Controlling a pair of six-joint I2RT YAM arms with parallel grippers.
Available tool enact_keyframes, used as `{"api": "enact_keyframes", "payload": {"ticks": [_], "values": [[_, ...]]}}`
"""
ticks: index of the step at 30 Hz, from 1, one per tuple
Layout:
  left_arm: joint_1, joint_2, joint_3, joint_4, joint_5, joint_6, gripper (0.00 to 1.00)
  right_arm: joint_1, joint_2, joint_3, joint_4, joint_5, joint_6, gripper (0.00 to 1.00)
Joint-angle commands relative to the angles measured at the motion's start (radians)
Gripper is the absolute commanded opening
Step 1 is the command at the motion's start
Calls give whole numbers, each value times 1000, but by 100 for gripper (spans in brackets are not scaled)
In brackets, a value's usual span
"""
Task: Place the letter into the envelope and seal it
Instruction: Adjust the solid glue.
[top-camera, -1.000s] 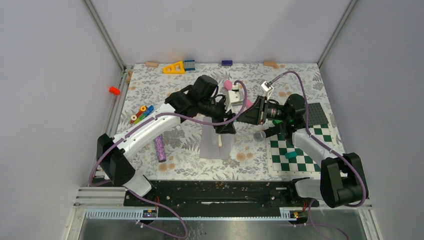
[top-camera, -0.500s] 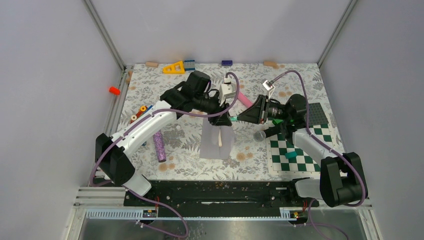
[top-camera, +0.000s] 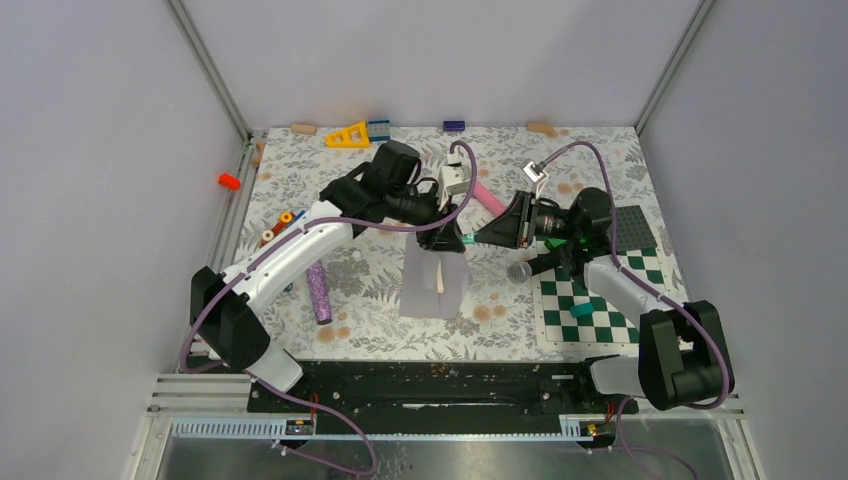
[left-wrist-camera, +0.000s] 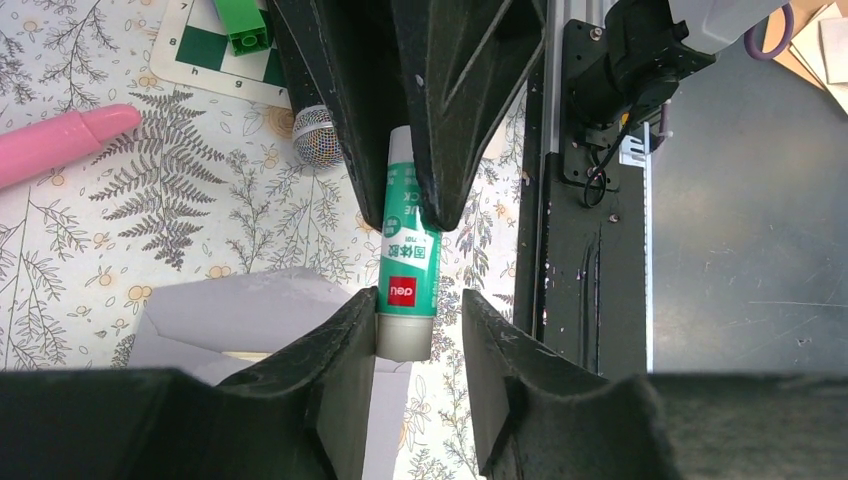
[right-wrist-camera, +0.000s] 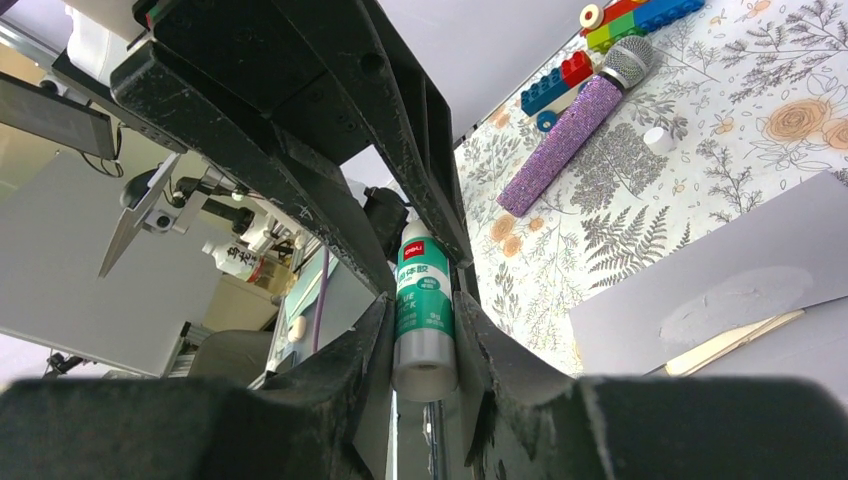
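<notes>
- Mid-table, at 6 o'clock from both grippers, the envelope (top-camera: 435, 295) lies flat.
- Just beyond, the right gripper (right-wrist-camera: 421, 322), reaching from 3 o'clock, clamps a glue stick (left-wrist-camera: 408, 270).
- From 9 o'clock, the left gripper (left-wrist-camera: 417, 302) brackets the stick's other end: one finger touching, the other apart.

White arm links (top-camera: 290, 255), black joints (top-camera: 395, 175) and bases (top-camera: 235, 335), purple cables (top-camera: 590, 146), black tapered jaws

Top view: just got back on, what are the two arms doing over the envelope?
They share a glue stick in the air above the envelope. The right gripper is clamped on the stick's body. The left gripper straddles its other end with open jaws: one finger touches it, and the other shows a gap. The envelope lies flat on the table below, its flap apparently open, not yet sealed.
</notes>
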Motion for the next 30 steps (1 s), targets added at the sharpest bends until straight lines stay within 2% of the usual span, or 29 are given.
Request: {"api": "enact_keyframes", "payload": {"ticks": [1, 13, 14, 15, 17, 18, 20, 22, 24, 28, 30], "values": [[-3, -25, 3, 67, 82, -29, 34, -6, 15, 6, 5, 2, -26, 2], [-4, -12, 6, 83, 78, -55, 14, -6, 29, 8, 5, 5, -23, 4], [-3, -11, 6, 85, 78, -57, 12, -7, 30, 10, 5, 4, -22, 7], [-2, -10, 7, 86, 78, -58, 11, -6, 29, 12, 5, 4, -19, 16], [-3, -12, 4, 86, 71, -56, 11, -8, 28, 18, 5, 6, -3, 41], [-3, -14, 0, 86, 61, -50, 10, -10, 29, 25, 7, 2, 12, 50], [-3, -25, -12, 83, 36, -29, 10, -23, 34, 48, 9, -11, 59, 62], [-3, -40, -27, 69, 12, 8, 10, -42, 49, 64, 39, -29, 128, 67], [-3, -59, -43, 51, -13, 49, 9, -52, 77, 74, 112, -47, 217, 68], [-3, -93, -76, 12, -57, 125, 8, -54, 154, 76, 397, -71, 506, 68], [-3, -107, -99, 12, -67, 138, 8, -55, 182, 80, 531, -85, 595, 69]]}}
